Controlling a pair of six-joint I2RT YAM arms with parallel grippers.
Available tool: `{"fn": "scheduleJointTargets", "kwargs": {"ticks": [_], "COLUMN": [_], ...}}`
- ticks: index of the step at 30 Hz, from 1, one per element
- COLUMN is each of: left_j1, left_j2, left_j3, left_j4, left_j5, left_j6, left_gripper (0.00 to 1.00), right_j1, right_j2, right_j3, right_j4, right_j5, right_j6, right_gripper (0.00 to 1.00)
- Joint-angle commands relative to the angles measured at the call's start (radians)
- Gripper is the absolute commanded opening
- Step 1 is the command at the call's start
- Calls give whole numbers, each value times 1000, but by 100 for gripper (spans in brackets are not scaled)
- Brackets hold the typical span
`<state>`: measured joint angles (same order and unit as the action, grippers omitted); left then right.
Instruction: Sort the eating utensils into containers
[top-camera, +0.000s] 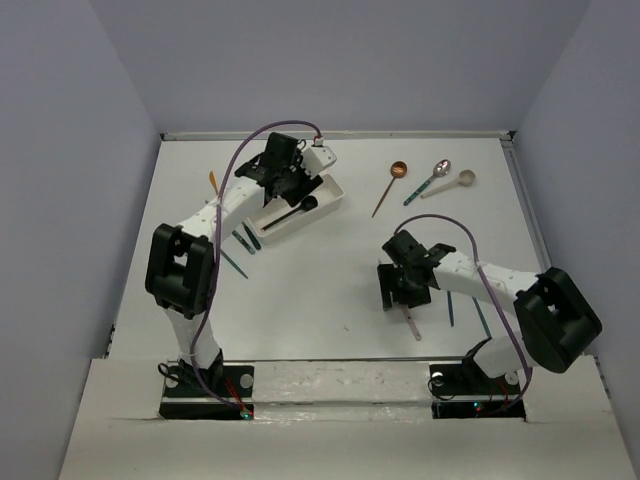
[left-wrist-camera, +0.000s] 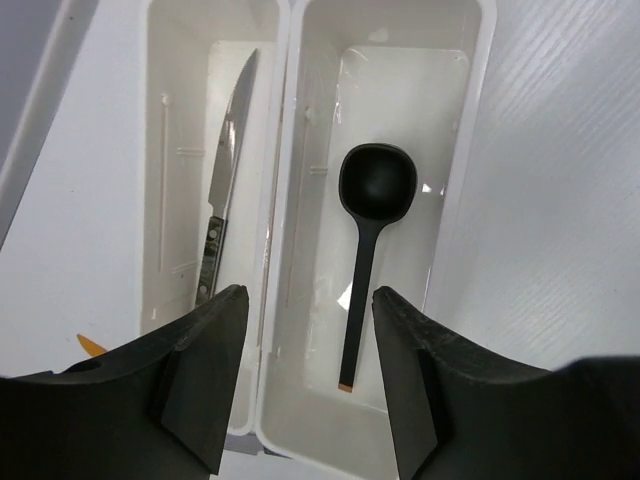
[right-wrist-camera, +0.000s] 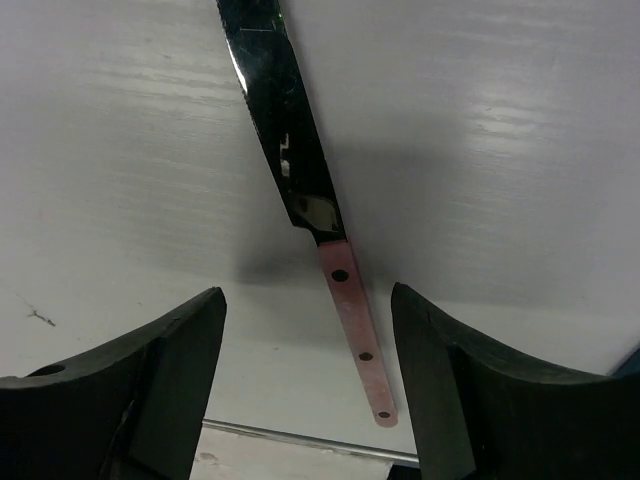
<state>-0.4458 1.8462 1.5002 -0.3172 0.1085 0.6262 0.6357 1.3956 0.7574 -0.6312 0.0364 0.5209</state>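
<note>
Two white plastic trays (top-camera: 335, 190) sit side by side, touching along their long sides, at the far left part of the table (top-camera: 330, 290). They are long, shallow and smooth, with round corners. The knife tray (left-wrist-camera: 175, 110) holds one shiny silver knife (left-wrist-camera: 225, 170) lying flat along it. The spoon tray (left-wrist-camera: 440, 110) holds one black spoon (left-wrist-camera: 376, 185) with a round dull bowl and a thin straight handle. Bare tray floor shows on both sides of the spoon. The left claw (left-wrist-camera: 310, 300) hangs over the near ends of the trays, its two dark fingers wide apart with nothing held. The right claw (right-wrist-camera: 308, 300) hangs low over the table nearer the front, and its fingers are spread too. Flat on the table between them lies a pink-handled knife (right-wrist-camera: 285, 130) with a dark shiny blade and three small dots on its flat handle. The fingers do not touch it. The table is white with faint fine lines, and it is bare on both sides of this knife. A thin grey strip runs just past the handle's end. Far back on the right lie a copper spoon (top-camera: 398, 170), a silver spoon (top-camera: 441, 168) and a cream spoon (top-camera: 466, 178), well apart from both claws.
</note>
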Motion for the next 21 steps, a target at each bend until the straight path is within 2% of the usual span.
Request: {"fn": "scheduleJointTargets", "kwargs": {"ticks": [1, 2, 5, 6, 8, 9, 14, 18, 21], "left_j1": [19, 28, 44, 54, 62, 65, 67, 67, 67], "left_j2": [-136, -148, -202, -232, -266, -301, -407, -504, -544], "left_j3": [-35, -53, -83, -104, -124, -144, -185, -178, -138], "left_j4": [-26, -29, -42, -49, -56, -62, -89, -138, -183], "left_j5": [26, 29, 48, 65, 76, 79, 114, 169, 287], "left_j6": [-31, -37, -54, -57, -60, -60, -66, -79, -108], "left_gripper": [65, 65, 65, 65, 65, 66, 67, 68, 68], "right_j1": [36, 36, 36, 36, 36, 36, 36, 36, 36], "right_j2": [72, 110, 157, 178, 189, 194, 140, -1, -93], "right_j3": [19, 22, 42, 49, 56, 59, 117, 169, 227], "right_j4": [-21, -27, -39, -39, -41, -41, -19, 153, 318], "right_j5": [31, 36, 48, 52, 60, 71, 103, 102, 118], "right_j6": [48, 50, 56, 56, 57, 59, 44, 13, 2], "right_gripper": [71, 66, 42, 28, 14, 0, 0, 0, 0]}}
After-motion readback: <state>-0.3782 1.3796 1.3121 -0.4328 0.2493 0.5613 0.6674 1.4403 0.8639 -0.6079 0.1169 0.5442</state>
